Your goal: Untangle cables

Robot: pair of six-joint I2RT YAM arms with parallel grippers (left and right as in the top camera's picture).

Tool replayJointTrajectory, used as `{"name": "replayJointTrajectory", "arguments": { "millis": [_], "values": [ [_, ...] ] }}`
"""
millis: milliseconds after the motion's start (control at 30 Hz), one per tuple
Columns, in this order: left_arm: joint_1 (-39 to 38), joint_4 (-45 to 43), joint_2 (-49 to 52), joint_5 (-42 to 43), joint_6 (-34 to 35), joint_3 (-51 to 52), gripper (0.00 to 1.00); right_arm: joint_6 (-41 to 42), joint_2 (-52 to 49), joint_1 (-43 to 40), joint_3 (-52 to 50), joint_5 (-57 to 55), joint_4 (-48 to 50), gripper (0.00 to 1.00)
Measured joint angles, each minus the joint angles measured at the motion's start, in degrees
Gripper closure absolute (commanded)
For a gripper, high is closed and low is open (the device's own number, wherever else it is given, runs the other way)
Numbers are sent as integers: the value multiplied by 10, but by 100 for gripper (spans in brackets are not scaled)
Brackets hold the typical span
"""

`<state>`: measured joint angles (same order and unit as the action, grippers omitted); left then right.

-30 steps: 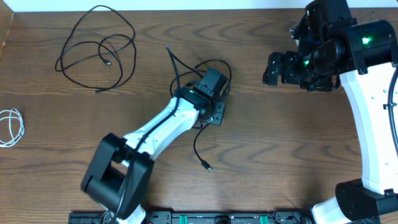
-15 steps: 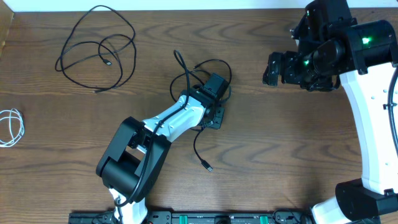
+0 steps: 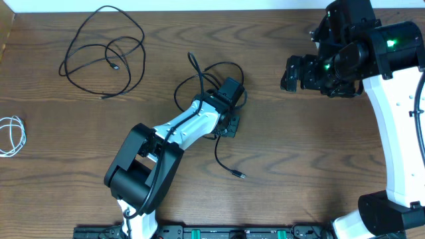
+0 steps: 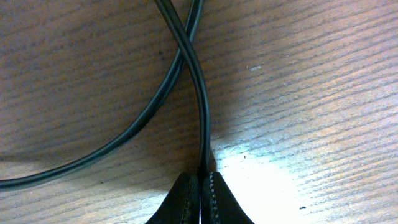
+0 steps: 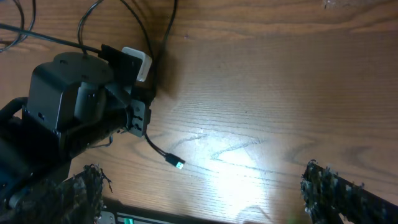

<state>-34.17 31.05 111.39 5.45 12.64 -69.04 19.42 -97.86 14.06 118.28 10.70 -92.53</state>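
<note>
The left end effector is closed tight on a black cable, which is pinched between the tips right at the counter. Just ahead of the tips, the cable is crossed over its own loop. A second black cable and a white cable are seen well apart to its left. The right end effector is held wide, with nothing gripped.

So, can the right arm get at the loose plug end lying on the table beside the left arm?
Likely yes: the plug end lies on the bare table, uncovered, and the right end effector is open.
</note>
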Motion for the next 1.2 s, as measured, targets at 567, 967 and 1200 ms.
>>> {"name": "replayJointTrajectory", "arguments": {
  "millis": [567,967,1200],
  "values": [
    [0,90,-132,22,-24,-14,92,0,0,0,0,0,0,1],
    [17,124,-187,24,-71,-18,37,0,0,0,0,0,0,1],
    [17,222,-186,24,8,-18,36,0,0,0,0,0,0,1]
  ]
}}
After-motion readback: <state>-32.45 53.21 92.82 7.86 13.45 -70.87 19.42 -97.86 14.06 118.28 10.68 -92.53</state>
